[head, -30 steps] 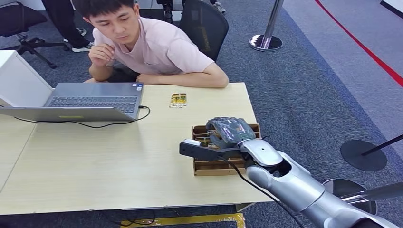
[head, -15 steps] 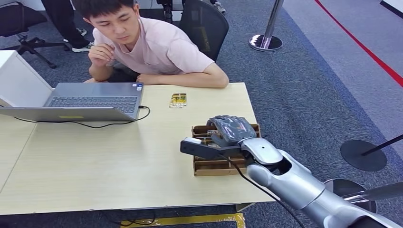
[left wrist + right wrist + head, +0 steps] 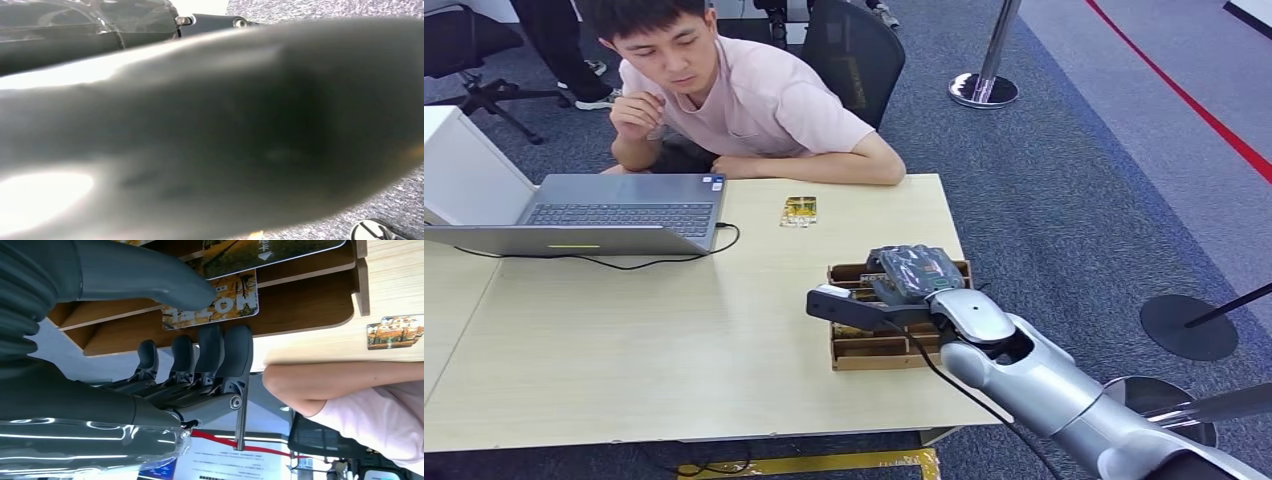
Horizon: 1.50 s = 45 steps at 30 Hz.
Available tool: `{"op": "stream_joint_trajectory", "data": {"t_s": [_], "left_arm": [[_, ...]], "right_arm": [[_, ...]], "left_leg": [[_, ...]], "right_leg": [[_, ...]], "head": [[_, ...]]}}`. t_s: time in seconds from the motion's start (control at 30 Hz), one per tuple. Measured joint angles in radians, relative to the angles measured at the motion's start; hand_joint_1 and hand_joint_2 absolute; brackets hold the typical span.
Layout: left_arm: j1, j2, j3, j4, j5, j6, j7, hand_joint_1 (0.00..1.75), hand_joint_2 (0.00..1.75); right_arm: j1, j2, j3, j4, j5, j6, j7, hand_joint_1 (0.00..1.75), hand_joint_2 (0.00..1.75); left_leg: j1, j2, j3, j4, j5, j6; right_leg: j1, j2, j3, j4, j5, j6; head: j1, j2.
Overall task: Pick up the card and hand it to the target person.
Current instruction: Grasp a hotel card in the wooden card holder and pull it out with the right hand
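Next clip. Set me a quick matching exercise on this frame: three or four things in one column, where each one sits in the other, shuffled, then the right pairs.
Things
1. laptop
2. wooden card rack
3. loose card
4. right hand

Places
A. over the wooden card rack, thumb touching a card in it
B. flat on the table, just in front of the seated person's forearm
C. open, at the table's left side, with a black cable running from it
D. near the table's right edge, with cards in its slots

Pairs: 1-C, 2-D, 3-B, 4-A
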Motion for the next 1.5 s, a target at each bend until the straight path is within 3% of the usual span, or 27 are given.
{"op": "stream_joint_trajectory", "data": {"t_s": [0.7,0.87,1.0,1.2,1.5], "left_arm": [[0.0,0.0,0.0,0.0,0.0,0.001,-0.008,0.0,0.0],[0.0,0.0,0.0,0.0,0.0,0.0,-0.023,0.0,0.0],[0.0,0.0,0.0,0.0,0.002,0.0,-0.035,0.0,1.75],[0.0,0.0,0.001,0.0,0.013,-0.002,-0.048,0.0,1.75],[0.0,0.0,0.001,0.0,0.012,-0.009,-0.056,0.0,1.75]], "right_arm": [[-0.001,0.003,0.0,0.007,0.001,0.0,-0.006,1.03,1.75],[0.0,0.004,0.001,0.008,0.002,0.0,-0.006,1.18,1.75],[0.0,0.004,0.001,0.008,0.002,0.0,-0.006,1.38,1.75],[-0.001,0.005,0.002,0.008,0.002,0.0,-0.007,1.5,1.75],[-0.001,0.009,0.002,0.008,0.002,0.0,-0.008,1.5,1.75]], "left_leg": [[0.0,0.0,0.0,0.0,0.0,0.0],[0.0,0.0,0.0,0.0,0.0,0.0],[0.0,0.0,0.0,0.0,0.0,0.0],[0.0,0.0,0.0,0.0,0.0,0.0],[0.0,0.0,0.0,0.0,0.0,0.0]], "right_leg": [[0.0,0.0,0.0,0.0,0.0,0.0],[0.0,0.0,0.0,0.0,0.0,0.0],[0.0,0.0,0.0,0.0,0.0,0.0],[0.0,0.0,0.0,0.0,0.0,0.0],[0.0,0.0,0.0,0.0,0.0,0.0]], "head": [[0.0,0.0],[0.0,0.0],[0.0,0.0],[0.0,0.0],[0.0,0.0]]}}
